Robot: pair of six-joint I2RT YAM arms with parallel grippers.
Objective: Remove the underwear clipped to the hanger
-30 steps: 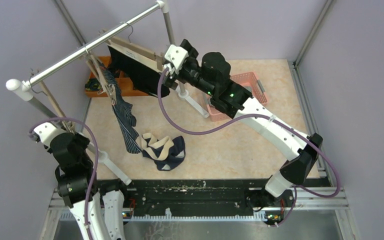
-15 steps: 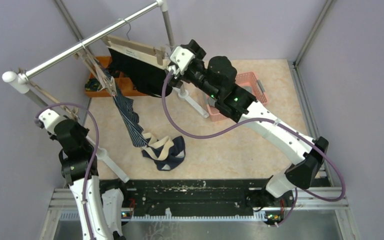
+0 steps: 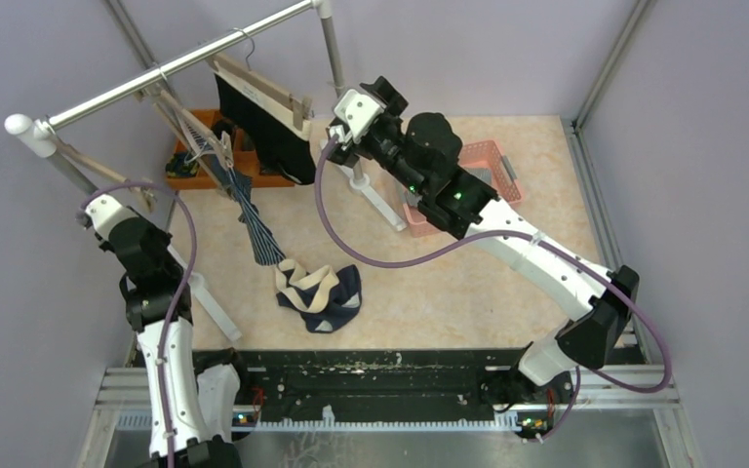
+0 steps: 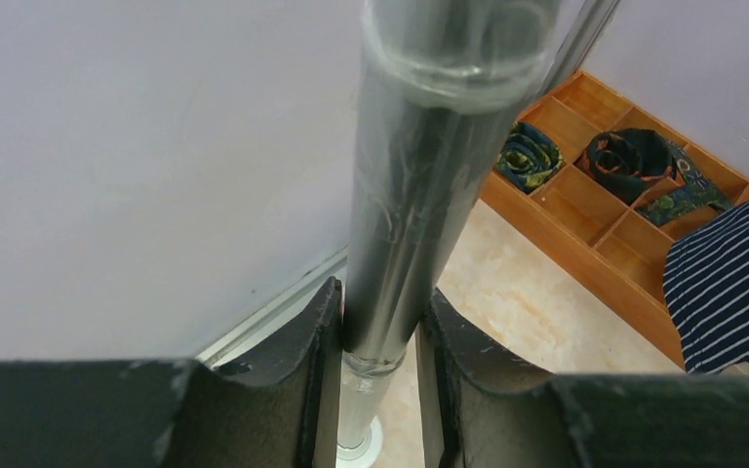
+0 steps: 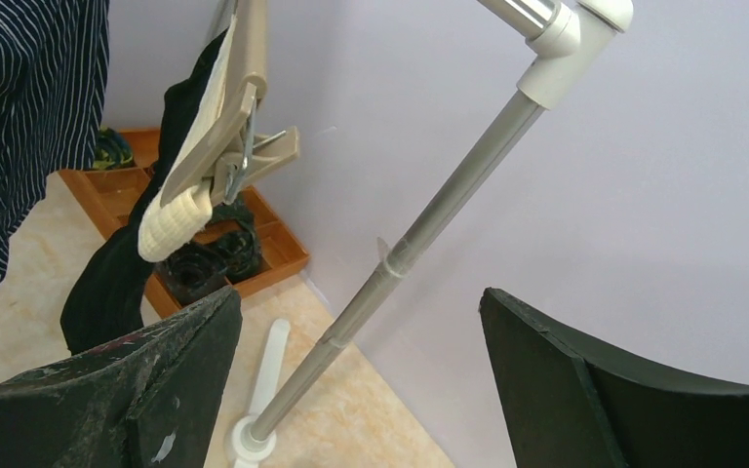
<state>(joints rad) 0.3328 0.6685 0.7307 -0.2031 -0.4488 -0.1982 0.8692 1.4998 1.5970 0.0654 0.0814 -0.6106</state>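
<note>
Left gripper (image 4: 380,327) is clamping the rack pole (image 4: 414,195) — right gripper (image 5: 356,336) is hovering wide open near the clip (image 5: 254,146) pinching black briefs (image 5: 107,283).

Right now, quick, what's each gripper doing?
Left gripper: closed around the rack post.
Right gripper: open, holding nothing.

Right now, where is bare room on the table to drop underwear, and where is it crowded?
Bare: the table between the underwear pile and the right arm, and the strip right of the pink basket. Crowded: the far left corner, with the wooden tray, the striped underwear and the legs of the rack.
</note>
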